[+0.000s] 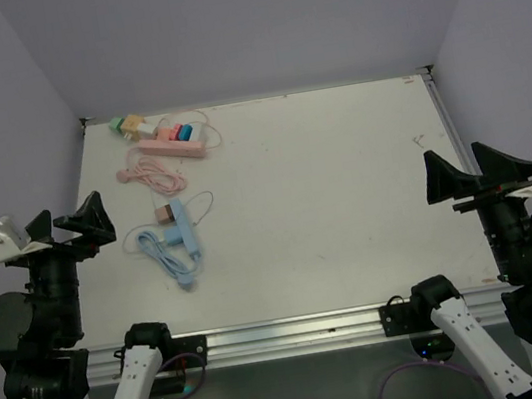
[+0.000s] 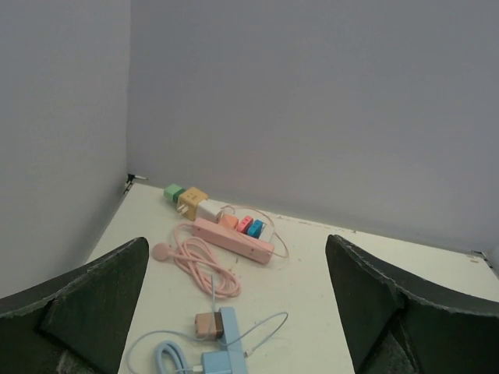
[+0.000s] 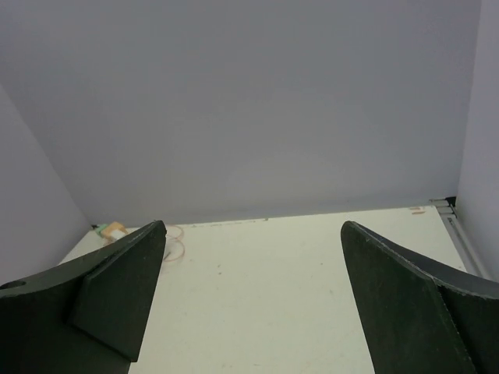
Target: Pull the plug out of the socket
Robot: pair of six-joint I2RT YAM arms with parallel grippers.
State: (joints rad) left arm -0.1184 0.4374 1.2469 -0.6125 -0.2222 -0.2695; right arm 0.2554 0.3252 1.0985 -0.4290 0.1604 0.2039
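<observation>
A pink power strip (image 1: 174, 146) lies at the far left of the table with pink, blue and orange plugs (image 1: 181, 132) in it. It also shows in the left wrist view (image 2: 234, 239), with its plugs (image 2: 250, 226). A blue power strip (image 1: 186, 232) lies nearer, with a brown plug (image 1: 163, 214) in its side; both show in the left wrist view, the strip (image 2: 231, 335) and the brown plug (image 2: 207, 324). My left gripper (image 1: 69, 223) is open and empty, raised at the left edge, apart from both strips. My right gripper (image 1: 469, 172) is open and empty at the right edge.
Green, yellow and white adapters (image 1: 132, 126) sit at the far left corner. A coiled pink cable (image 1: 152, 174) lies between the strips, and a coiled blue cable (image 1: 157, 247) lies left of the blue strip. A metal rail (image 1: 443, 116) runs along the right edge.
</observation>
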